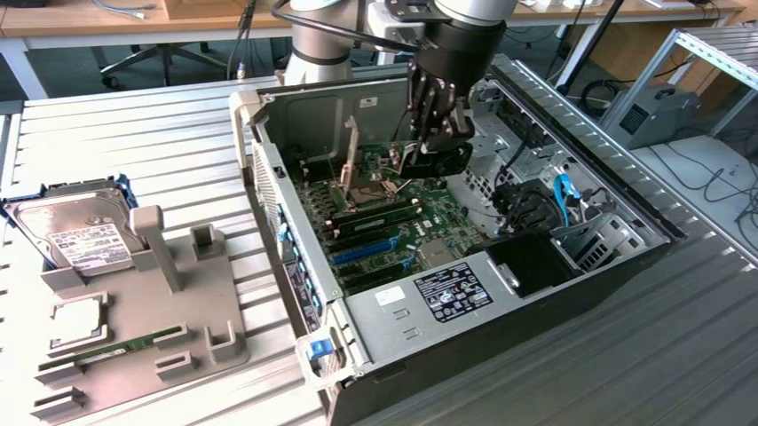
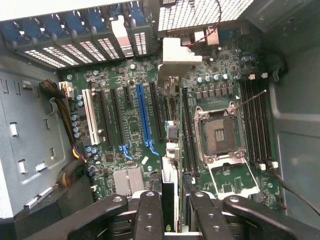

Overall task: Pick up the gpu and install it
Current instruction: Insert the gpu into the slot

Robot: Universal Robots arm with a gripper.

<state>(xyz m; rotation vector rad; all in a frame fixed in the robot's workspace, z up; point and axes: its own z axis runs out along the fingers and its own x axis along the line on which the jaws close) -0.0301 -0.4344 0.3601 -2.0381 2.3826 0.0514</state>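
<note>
Green-boarded gpu (image 2: 170,165), seen edge-on, is pinched between the black fingers (image 2: 148,215) of the gripper (image 1: 434,151), held upright above the motherboard (image 2: 135,130) (upper centre of exterior view) inside the open case (image 1: 640,209).

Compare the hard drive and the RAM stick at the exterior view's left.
The hard drive is a broad silver block with a white label, while the RAM stick is a slim, narrow green strip. The hard drive sits at the end of the grey holder higher in the exterior view, and the RAM stick lies near the lower end. Both are outside the computer case.
</note>
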